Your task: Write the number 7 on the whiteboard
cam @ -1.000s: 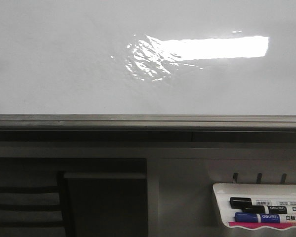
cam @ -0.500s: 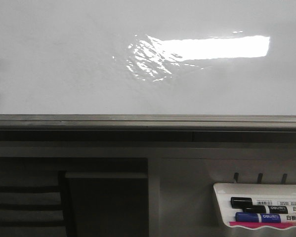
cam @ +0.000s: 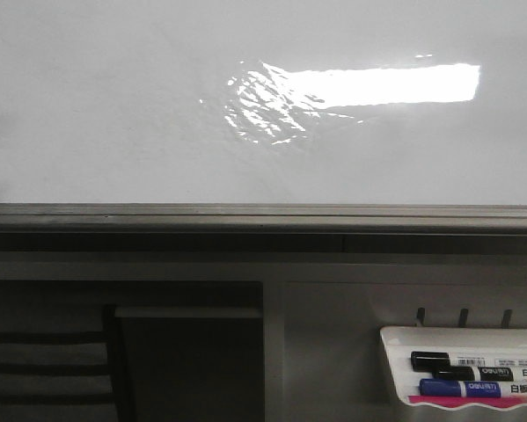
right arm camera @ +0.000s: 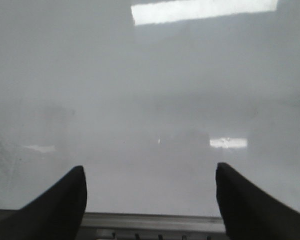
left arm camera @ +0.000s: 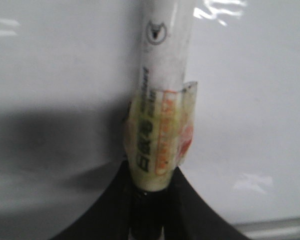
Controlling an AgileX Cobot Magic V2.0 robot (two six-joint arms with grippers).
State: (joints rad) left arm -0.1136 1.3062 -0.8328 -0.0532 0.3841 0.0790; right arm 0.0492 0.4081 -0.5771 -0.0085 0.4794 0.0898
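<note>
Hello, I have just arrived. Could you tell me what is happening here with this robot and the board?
The robot faces a large whiteboard. Its left gripper is shut on a white marker wrapped in tape, which points toward the board. The marker's tip is out of the picture, so contact cannot be judged. The right gripper is open, holds nothing, and also faces the board. No writing shows on the board in any view. Three spare markers lie in a white tray below the board's frame.

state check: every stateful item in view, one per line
whiteboard: blank, no 7 visible
left gripper: shut on a marker wrapped in tape
right gripper: open, empty, facing the board
two black markers: capped, lying in the tray
blue marker: capped, in the tray
</note>
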